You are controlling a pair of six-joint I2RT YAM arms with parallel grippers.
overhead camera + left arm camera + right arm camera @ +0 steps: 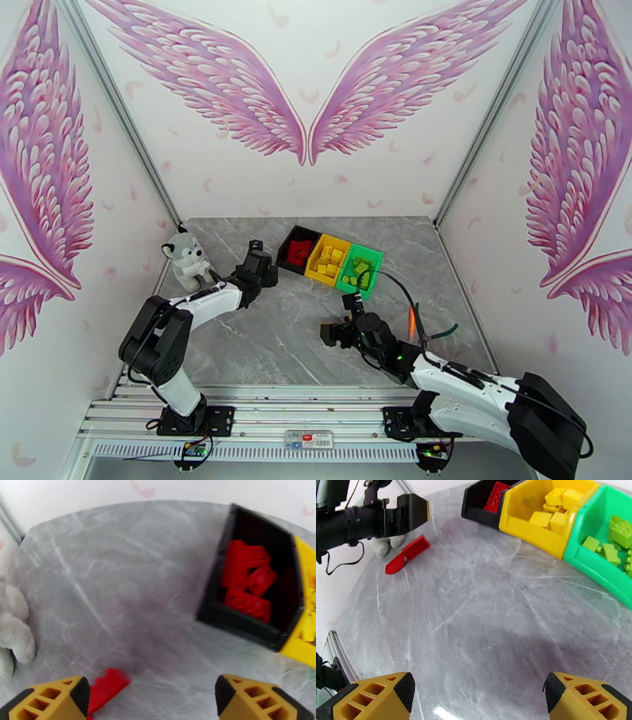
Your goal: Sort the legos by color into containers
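Op: Left hand (152,695) is released, fingers wide apart, nothing held. A loose red lego (106,689) lies on the table (118,578) just beside my left finger, inside the gap.

Eng: So you're not centred on it?

Op: No. I judge the step is getting that piece into the black bin (237,626). To do it well I'd shift the hand sideways until the piece sits midway between the fingers. Then I'd square the fingers across its narrow side, go right down to the table and close. It's low and thin, so a high grab would likely slip off.

Eng: How does it look from the other arm?

Op: From the right wrist it's long, flat and bright red. It lies at an angle under the left hand, short of the black bin and not touching it. It could be two pieces end to end, I can't tell.

Eng: Bins?

Op: Black holds red bricks (247,576). The yellow bin (537,531) holds yellow ones and the green bin (592,565) light green. The sort looks near done. Right hand (478,695) is released too, empty, hanging over bare table.
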